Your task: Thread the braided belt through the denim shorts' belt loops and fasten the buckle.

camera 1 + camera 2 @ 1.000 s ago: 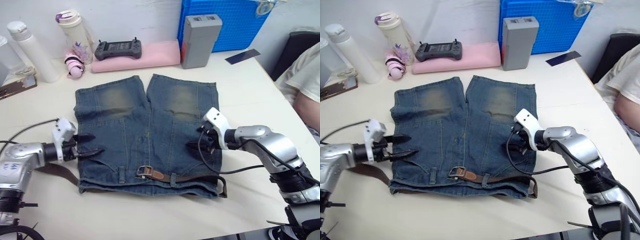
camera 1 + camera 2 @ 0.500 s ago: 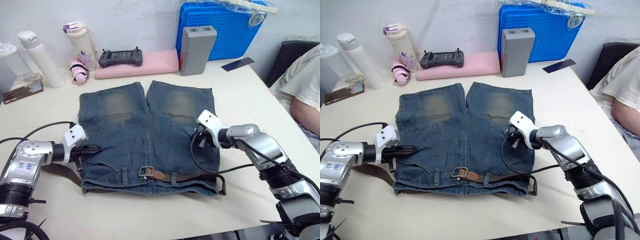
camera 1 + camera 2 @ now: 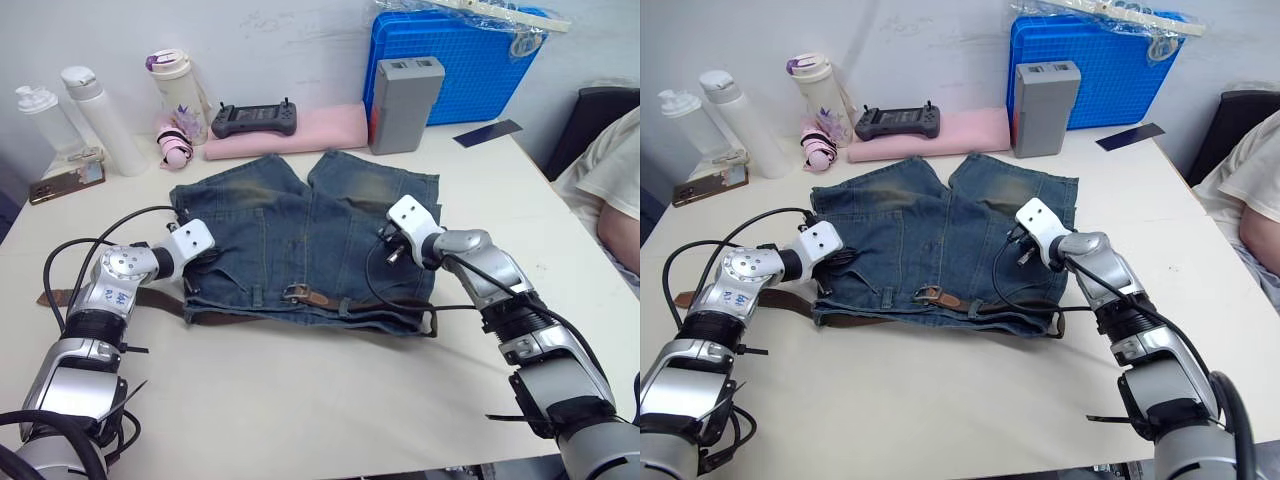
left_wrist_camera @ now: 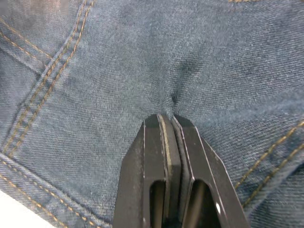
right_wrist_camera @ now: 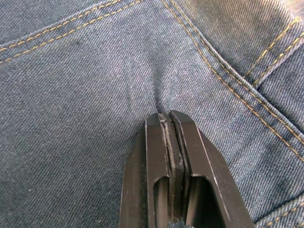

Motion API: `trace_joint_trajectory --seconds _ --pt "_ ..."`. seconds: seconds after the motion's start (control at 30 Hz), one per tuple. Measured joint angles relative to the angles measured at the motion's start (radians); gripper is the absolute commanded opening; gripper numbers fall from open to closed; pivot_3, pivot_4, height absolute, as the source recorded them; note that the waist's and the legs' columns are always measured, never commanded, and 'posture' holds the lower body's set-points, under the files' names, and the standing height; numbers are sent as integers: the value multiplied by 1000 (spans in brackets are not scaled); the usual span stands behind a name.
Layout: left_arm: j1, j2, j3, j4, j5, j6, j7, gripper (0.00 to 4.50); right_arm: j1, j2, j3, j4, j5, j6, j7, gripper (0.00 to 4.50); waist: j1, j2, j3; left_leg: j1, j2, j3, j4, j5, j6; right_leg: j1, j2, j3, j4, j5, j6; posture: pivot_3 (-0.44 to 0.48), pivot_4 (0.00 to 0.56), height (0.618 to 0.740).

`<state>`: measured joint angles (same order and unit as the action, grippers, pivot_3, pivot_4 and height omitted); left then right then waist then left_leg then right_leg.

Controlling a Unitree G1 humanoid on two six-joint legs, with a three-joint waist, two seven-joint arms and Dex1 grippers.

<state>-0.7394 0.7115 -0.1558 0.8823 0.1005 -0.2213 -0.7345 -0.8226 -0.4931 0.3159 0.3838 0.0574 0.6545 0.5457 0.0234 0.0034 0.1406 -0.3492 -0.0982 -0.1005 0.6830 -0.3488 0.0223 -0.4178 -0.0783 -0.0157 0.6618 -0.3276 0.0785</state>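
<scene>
I see a cream-white flat tabletop (image 3: 300,400) | plain pale grey wall (image 3: 280,40) behind it | black chair back (image 3: 600,115) at my far right | even indoor light, soft shadows

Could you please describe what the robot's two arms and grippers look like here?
Both arms are silver-grey metal with black joint sections and loose black cables looping alongside. The left arm carries a small blue marking on its rounded forearm housing. Each wrist ends in a white block-shaped camera housing. The left gripper and right gripper each have two flat, tapered black fingers with slotted cut-outs.
</scene>
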Motion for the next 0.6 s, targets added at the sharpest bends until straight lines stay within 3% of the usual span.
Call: trace_joint_trajectory --seconds 0.07,0.17,0.33,0.43,0.53,0.6 --pt "2 0 10 -2 -1 -2 -2 47 -2 11 -16 8 0 -1 -6 0 0 0 0 -5 0 0 2 0 0 -4 0 0 1 0 0 0 150 709" --pt "25 1 48 -28 -22 19 -1 1033 1 34 -54 -1 1 11 -28 934 -5 0 0 -8 0 0 1 1 -1 -9 0 1 3 0 0 0 150 709" --pt "131 39 158 -211 -82 157 21 3067 36 44 -159 -159 56 101 -31 3169 -30 -1 1 -25 0 1 3 1 -1 -28 0 2 11 0 0 0 150 709" --pt "216 42 253 -431 -166 337 48 4488 53 64 -224 -304 134 171 -9 4500 -52 -3 4 -27 1 0 2 1 -1 -29 1 1 11 0 0 0 150 709" --pt "279 41 412 -682 -322 583 79 4488 69 79 -282 -459 219 200 20 4500 -65 -6 5 -27 2 0 1 1 -1 -30 1 1 9 0 0 0 150 709" --pt "366 45 581 -868 -465 782 102 4488 113 84 -310 -594 307 193 79 4500 -72 -6 5 -26 2 0 -1 0 0 -29 2 1 8 0 0 0 150 709"
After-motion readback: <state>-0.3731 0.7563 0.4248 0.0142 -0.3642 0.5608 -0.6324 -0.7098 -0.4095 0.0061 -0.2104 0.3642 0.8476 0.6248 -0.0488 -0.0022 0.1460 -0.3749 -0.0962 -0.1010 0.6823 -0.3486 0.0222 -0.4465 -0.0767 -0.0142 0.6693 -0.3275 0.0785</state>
